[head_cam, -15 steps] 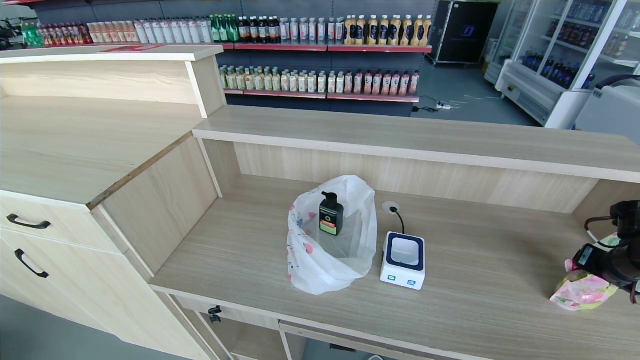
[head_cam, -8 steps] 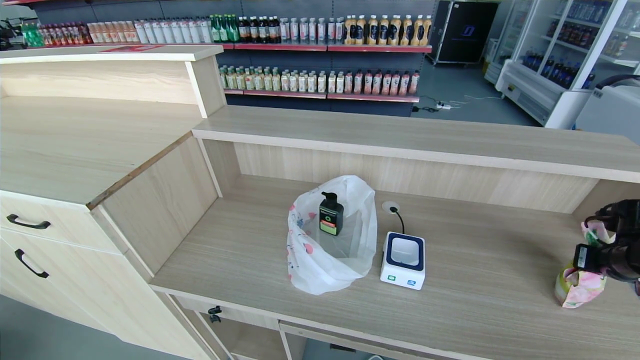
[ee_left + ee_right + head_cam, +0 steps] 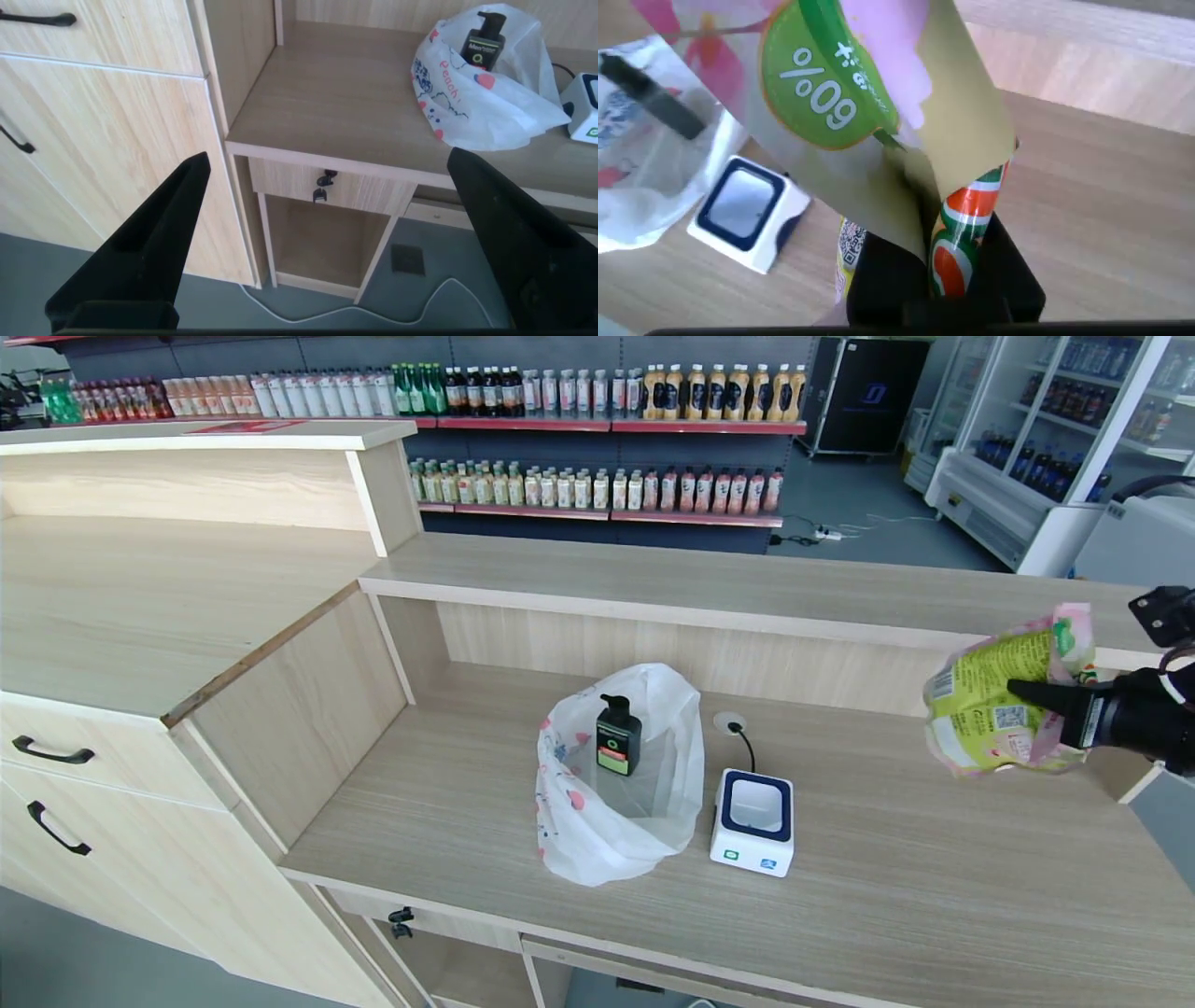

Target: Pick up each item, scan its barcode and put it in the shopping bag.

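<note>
Left wrist view first: the left gripper (image 3: 327, 159) is wide open, its two dark fingers spread with nothing between them. It hangs out in front of the counter (image 3: 308, 112), above the top's level. The fingers' bases are cut off by the frame edge.

Head view next, starting at the left. The drawers (image 3: 51, 751) run off the frame edge. The shopping bag (image 3: 607, 821) sits slumped open near the middle of the counter, and a dark pump bottle (image 3: 618, 739) stands upright inside it. The bottle's base is only visible through the thin plastic, so I can't say exactly how it sits. Just beside the bag on its right is the white scanner (image 3: 752, 821), window facing up, with its cable (image 3: 742, 742) going to a hole in the counter behind it.

Far right, the right gripper (image 3: 1036, 695) is clamped on a green and pink snack pouch (image 3: 980, 709), held in the air in front of the raised ledge. The arm itself is chopped off by the frame. The pouch is well apart from the scanner, off to its right and higher up, not over the window.

On the right wrist view the pouch (image 3: 878, 121) blocks most of the fingers, so the exact pinch point is hard to make out. The scanner (image 3: 747, 210) shows beyond it.
</note>
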### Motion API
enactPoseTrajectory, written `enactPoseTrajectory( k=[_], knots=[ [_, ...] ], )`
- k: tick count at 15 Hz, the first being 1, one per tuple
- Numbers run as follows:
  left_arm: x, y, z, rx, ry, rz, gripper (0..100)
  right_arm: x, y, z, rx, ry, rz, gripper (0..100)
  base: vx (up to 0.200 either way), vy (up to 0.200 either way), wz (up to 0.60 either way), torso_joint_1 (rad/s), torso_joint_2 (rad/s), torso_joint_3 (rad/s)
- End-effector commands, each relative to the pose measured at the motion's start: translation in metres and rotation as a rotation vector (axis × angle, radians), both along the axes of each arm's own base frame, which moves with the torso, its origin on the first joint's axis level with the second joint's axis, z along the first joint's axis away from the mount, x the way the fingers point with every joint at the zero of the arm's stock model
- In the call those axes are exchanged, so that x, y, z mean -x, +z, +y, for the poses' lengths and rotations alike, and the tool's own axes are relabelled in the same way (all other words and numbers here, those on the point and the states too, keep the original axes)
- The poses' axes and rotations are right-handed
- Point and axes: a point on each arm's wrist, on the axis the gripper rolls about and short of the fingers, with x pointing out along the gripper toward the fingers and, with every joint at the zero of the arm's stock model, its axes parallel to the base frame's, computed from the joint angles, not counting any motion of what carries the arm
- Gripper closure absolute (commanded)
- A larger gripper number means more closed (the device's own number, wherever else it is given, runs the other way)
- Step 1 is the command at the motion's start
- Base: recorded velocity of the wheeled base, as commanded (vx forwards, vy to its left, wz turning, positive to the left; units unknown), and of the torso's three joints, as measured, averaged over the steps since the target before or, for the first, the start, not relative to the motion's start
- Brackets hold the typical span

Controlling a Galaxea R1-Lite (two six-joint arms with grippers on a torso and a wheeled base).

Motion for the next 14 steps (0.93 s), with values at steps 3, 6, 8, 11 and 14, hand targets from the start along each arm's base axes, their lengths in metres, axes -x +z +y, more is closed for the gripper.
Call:
enactPoseTrajectory(
  k=[3,6,8,11,14],
  knots=[
    [0.0,0.0,0.0,0.0,0.001,0.001,0,0.078,0.079,0.057,-0.166,0.734,-0.132,100,0.0,0.0,0.0,0.0,0.0,0.0],
    [0.0,0.0,0.0,0.0,0.001,0.001,0,0.112,0.116,0.088,-0.414,1.019,0.091,100,0.0,0.0,0.0,0.0,0.0,0.0],
    [0.0,0.0,0.0,0.0,0.001,0.001,0,0.122,0.116,0.099,-0.412,1.101,0.101,100,0.0,0.0,0.0,0.0,0.0,0.0],
    [0.0,0.0,0.0,0.0,0.001,0.001,0,0.134,0.121,0.124,-0.394,1.274,0.105,100,0.0,0.0,0.0,0.0,0.0,0.0],
    [0.0,0.0,0.0,0.0,0.001,0.001,0,0.121,0.123,0.133,-0.35,1.327,0.048,100,0.0,0.0,0.0,0.0,0.0,0.0]
  ],
)
